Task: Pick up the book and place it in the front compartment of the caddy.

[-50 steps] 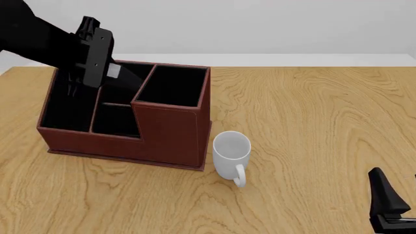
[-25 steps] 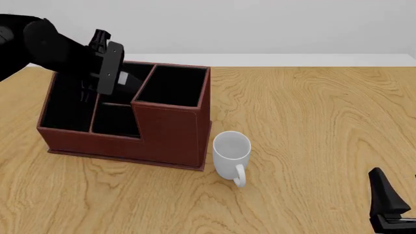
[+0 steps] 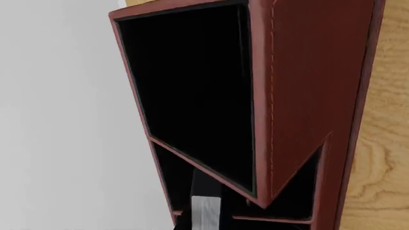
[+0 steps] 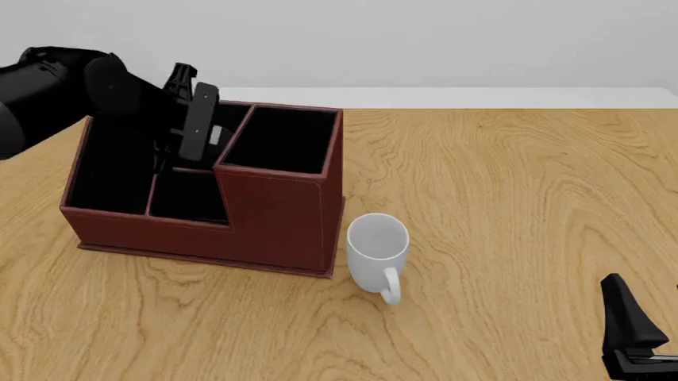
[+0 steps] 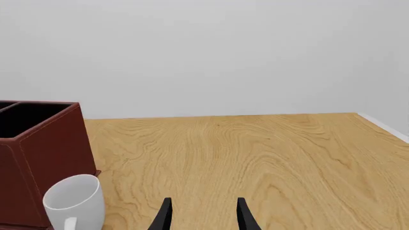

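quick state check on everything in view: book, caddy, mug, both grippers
book: upright, held above the caddy, white page edge showing
caddy: upright on the table, compartments look empty
mug: upright, beside the caddy
left gripper: shut on the book
right gripper: jaws open, empty

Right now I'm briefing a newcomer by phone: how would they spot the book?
Find the large reddish-brown caddy on the wooden table. Above its rear left compartments, the left gripper holds a small black slab, the book. Its pale page edge distinguishes it from the white mug beside the caddy.
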